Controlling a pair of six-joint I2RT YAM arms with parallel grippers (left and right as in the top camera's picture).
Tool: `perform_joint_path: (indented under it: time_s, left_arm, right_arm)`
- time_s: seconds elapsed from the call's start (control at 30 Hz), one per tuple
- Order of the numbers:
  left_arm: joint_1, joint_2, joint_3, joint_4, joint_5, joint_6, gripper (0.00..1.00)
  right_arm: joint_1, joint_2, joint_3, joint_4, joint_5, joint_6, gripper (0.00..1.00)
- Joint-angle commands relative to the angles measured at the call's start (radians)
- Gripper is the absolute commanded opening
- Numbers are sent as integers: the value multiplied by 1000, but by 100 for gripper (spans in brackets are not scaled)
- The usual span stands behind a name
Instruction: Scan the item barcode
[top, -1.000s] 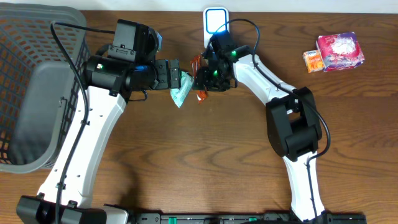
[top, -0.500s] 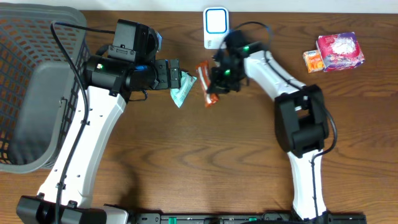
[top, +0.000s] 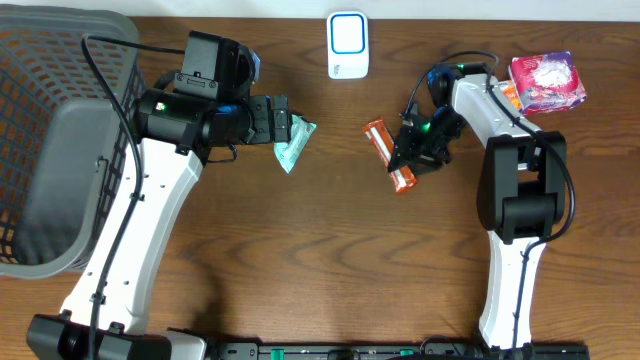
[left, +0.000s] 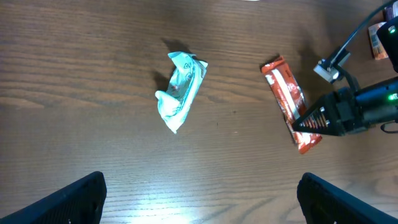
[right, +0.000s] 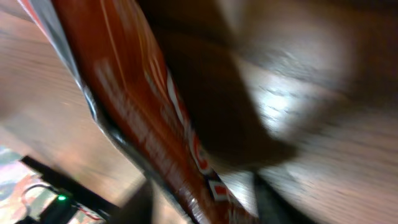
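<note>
An orange-red snack bar (top: 381, 141) lies slantwise at table level right of centre, its lower end between the fingers of my right gripper (top: 407, 160), which is partly open around it and opening. In the blurred right wrist view the bar (right: 143, 112) lies with room to spare in the gap of that gripper (right: 205, 202). The white and blue scanner (top: 347, 45) stands at the back edge, well left of the bar. My left gripper (top: 283, 122) hangs open over a crumpled teal packet (top: 293, 150). In the left wrist view the packet (left: 180, 90) and the bar (left: 285, 93) lie ahead of its wide-apart fingertips (left: 74, 199).
A dark mesh basket (top: 40, 60) with a grey liner fills the left side. A pink patterned box (top: 545, 80) and a small orange box (top: 503, 97) sit at the back right, close to the right arm's forearm.
My right gripper has carried the snack bar away from the scanner, to the right and toward the front. The left arm and the teal packet have not moved.
</note>
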Motion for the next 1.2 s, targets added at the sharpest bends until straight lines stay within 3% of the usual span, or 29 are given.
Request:
perform_joint_path:
  time_s: [0.0,0.23,0.4,0.57,0.97,1.17]
  left_arm:
    - [0,4,7,-2,-3,5,98]
    - [0,4,7,-2,-3,5,98]
    - [0,4,7,-2,-3,5,98]
    - [0,4,7,-2,-3,5,98]
    - [0,4,7,-2,-3,5,98]
    - [0,4,7,-2,-3,6,98]
  right_arm:
    - [-3,0,31,-29,64,-24,92]
    - [4,-57,256,-150,86,-21,92]
    - [46,-104,330,-131,201,-21,83]
    - [113,-101,311,-100,347,-12,66]
    - [244,-101,72,130,620,147,58]
    - [300,-101,44,171,768,229,60]
